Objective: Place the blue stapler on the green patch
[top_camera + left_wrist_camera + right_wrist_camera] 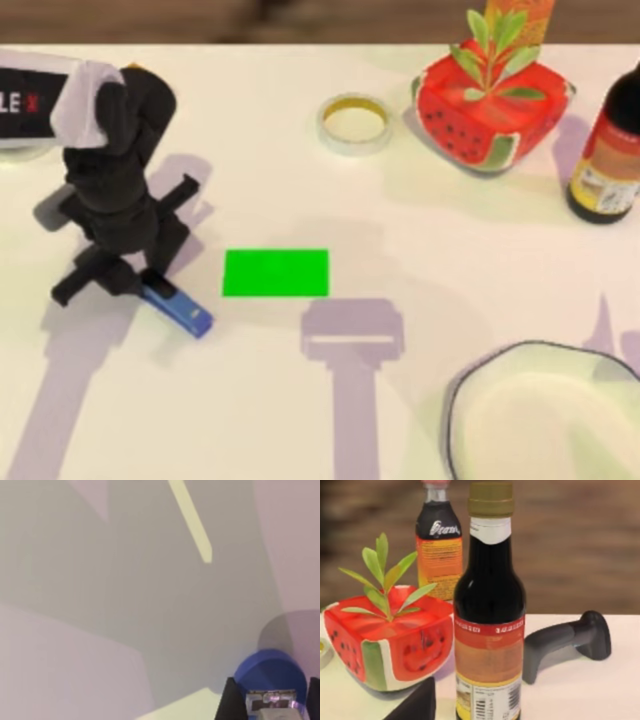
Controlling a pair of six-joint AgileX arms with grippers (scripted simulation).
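You had a dark sauce bottle [489,615] upright in front, a watermelon-patterned planter [390,640] with green leaves beside it, an orange-labelled bottle [439,545] behind, a black handheld scanner [567,642] lying near.

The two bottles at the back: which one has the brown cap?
The nearer dark sauce bottle with the red label band; the orange-labelled bottle behind it has a pinkish cap.
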